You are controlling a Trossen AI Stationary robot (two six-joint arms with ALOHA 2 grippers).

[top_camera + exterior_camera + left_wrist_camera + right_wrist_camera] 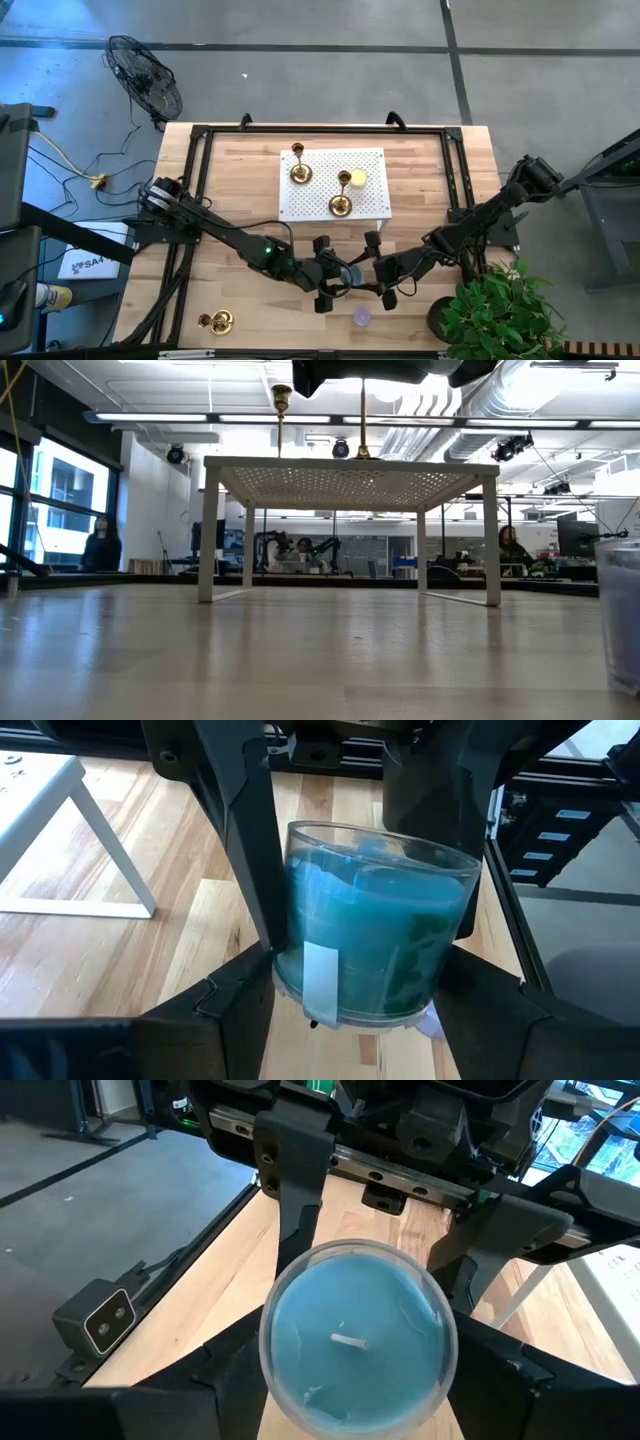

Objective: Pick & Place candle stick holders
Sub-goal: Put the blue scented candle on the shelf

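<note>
so both my arms are bunched up at the front of the table, in front of the white perforated stand, and neither is on a candlestick. they're both around a blue candle in a clear glass jar. the left gripper has its fingers spread wide either side of the jar, and in the left wrist view one finger seems to sit right against the glass wall, and it's actually squeezing. the right gripper comes at the same jar from the other side, fingers also wide, and the right wrist view looks straight down on the white wick. looks like a proper grip on the left and just an open claw framing it on the right.

as for the candle stick holders: two brass ones stand upright on top of the stand, the first candlestick towards its back left corner, the second candlestick nearer its front edge at the middle. a yellow disc lies on the stand just beside the second one. the third candlestick stands upright on the wood, well away from the stand, at the front left of the table. a purple disc sits on the wood in front of the grippers, near the potted plant.
</note>
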